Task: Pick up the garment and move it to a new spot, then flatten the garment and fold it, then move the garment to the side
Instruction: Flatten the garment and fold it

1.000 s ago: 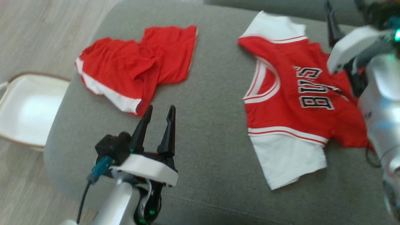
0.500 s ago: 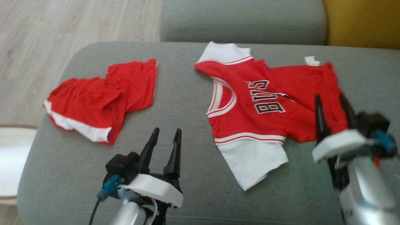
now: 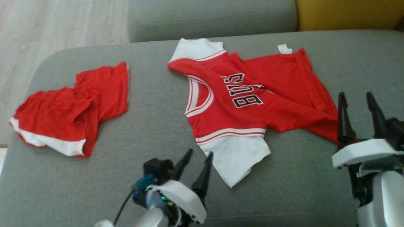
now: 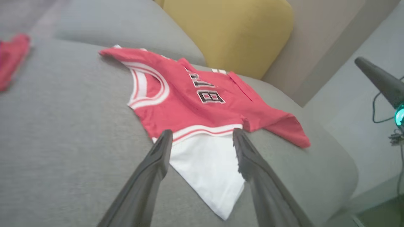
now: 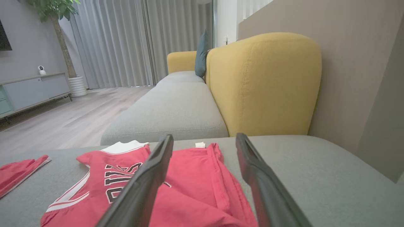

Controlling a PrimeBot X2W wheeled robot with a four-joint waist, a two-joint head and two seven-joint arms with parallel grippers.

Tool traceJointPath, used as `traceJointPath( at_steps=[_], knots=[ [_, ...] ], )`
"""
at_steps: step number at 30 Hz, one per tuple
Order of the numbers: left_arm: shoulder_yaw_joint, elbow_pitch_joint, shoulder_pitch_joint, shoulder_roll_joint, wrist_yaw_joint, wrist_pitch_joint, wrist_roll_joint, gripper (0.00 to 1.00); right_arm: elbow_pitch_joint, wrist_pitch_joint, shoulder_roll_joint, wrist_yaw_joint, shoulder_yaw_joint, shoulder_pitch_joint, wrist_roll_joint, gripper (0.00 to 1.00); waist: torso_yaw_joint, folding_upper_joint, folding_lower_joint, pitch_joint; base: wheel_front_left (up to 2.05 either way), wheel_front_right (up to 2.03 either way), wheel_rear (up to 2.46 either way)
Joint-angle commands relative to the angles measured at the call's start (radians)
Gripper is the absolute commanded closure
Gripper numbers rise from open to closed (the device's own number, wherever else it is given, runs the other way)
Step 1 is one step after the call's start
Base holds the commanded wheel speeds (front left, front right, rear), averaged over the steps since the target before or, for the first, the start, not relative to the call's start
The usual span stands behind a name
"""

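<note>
Head view: jersey point(image 3: 249, 113) lengthwise across sofa point(image 3: 151, 126), neckline point(image 3: 199, 94) left, hem point(image 3: 311, 78) right.

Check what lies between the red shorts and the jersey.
The stretch is bare: in the head view, plain grey cushion runs between the red shorts and the jersey, and the two garments lie apart.

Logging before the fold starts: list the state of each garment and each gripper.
Jersey: lying front up on the grey seat, unfolded, body rumpled toward the hem.
Shorts: crumpled, partly folded over on themselves, at the seat's left end.
Left gripper: open, empty, aimed at the jersey's near white sleeve.
Right gripper: open, empty, beside the jersey's hem end.
</note>
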Motion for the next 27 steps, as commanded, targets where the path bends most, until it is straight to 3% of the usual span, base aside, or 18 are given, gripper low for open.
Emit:
traceJointPath(
  at_steps=[1, 7, 15, 27],
  knots=[
    [0.010, -0.018, -0.063, 0.000, 0.002, 0.007, -0.017, 0.00, -0.046, 0.005, -0.003, -0.001, 0.019, -0.019, -0.007, 0.00, -0.017, -0.0001, 0.0001, 0.014, 0.00, 0.00, 0.00],
    [-0.117, 0.112, -0.145, 0.000, 0.044, 0.108, -0.093, 0.00, -0.110, 0.034, -0.003, -0.001, 0.019, -0.027, 0.007, 0.00, -0.061, -0.0001, 0.0001, 0.048, 0.00, 0.00, 0.00],
    [-0.192, 0.259, -0.226, 0.000, 0.104, 0.165, -0.138, 0.00, -0.149, 0.044, -0.003, -0.001, 0.034, -0.043, 0.023, 0.00, -0.102, -0.0001, 0.0001, 0.081, 0.00, 0.00, 0.00],
    [-0.271, 0.317, -0.285, 0.000, 0.073, 0.178, -0.272, 0.00, -0.154, 0.036, -0.002, -0.001, 0.037, -0.068, 0.031, 0.00, -0.154, -0.0001, 0.0001, 0.111, 0.00, 0.00, 0.00]
  ],
)
